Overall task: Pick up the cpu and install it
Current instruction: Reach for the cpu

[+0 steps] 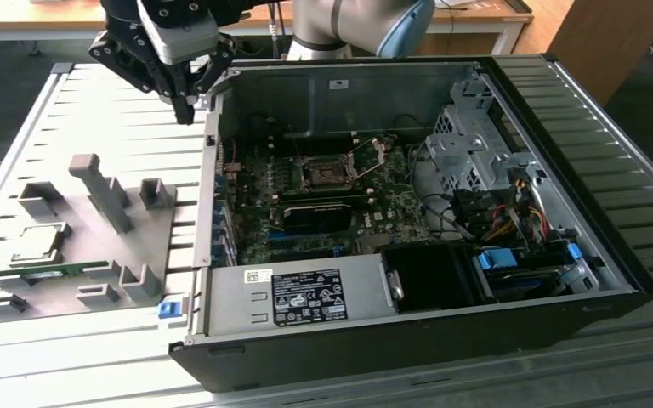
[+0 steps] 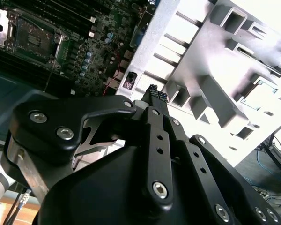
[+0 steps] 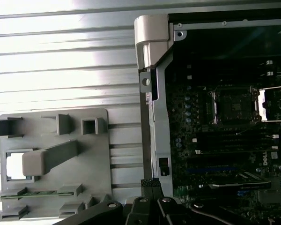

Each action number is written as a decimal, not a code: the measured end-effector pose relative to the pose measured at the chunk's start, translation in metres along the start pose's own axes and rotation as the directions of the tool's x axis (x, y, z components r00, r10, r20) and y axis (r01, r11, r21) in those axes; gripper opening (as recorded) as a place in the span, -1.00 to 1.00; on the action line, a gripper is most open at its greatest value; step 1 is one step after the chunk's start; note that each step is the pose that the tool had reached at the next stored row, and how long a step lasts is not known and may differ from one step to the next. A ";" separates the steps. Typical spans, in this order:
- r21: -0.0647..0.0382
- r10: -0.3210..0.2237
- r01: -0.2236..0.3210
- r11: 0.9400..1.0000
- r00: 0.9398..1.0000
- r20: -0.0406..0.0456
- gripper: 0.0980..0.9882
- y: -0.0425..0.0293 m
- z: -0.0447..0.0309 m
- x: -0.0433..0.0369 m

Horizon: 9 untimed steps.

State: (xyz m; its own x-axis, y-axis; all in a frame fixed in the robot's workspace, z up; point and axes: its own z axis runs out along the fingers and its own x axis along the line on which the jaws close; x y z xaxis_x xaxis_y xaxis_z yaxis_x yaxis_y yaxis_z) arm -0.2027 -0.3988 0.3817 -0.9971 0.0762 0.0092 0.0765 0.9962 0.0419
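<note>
The cpu, a small silver-topped square, lies in a recess of the grey fixture plate at the exterior view's left. Both wrist views also show the cpu in its recess. My gripper hangs above the slatted table beside the case's far left corner, well away from the chip. Its fingers are shut with nothing between them, the tips meeting in both wrist views. Inside the case the dark socket sits on the motherboard with its metal frame hinged up.
A green memory stick lies in a slot near the chip. A tall grey post rises from the fixture plate. The open computer case holds a drive cage, cables and a power supply. A wooden desk stands behind.
</note>
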 end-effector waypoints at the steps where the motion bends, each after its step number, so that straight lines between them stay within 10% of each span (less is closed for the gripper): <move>1: 0.000 0.000 0.000 1.000 1.000 0.000 -0.98 -0.0001 0.0001 0.0007; 9: 0.000 0.000 0.000 1.000 1.000 -0.001 -0.98 -0.0008 0.0011 0.0092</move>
State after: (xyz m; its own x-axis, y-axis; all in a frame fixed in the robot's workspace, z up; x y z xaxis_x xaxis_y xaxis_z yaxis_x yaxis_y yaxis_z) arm -0.2120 -0.3988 0.3806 -0.9970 0.0762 0.0101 0.0766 0.9962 0.0417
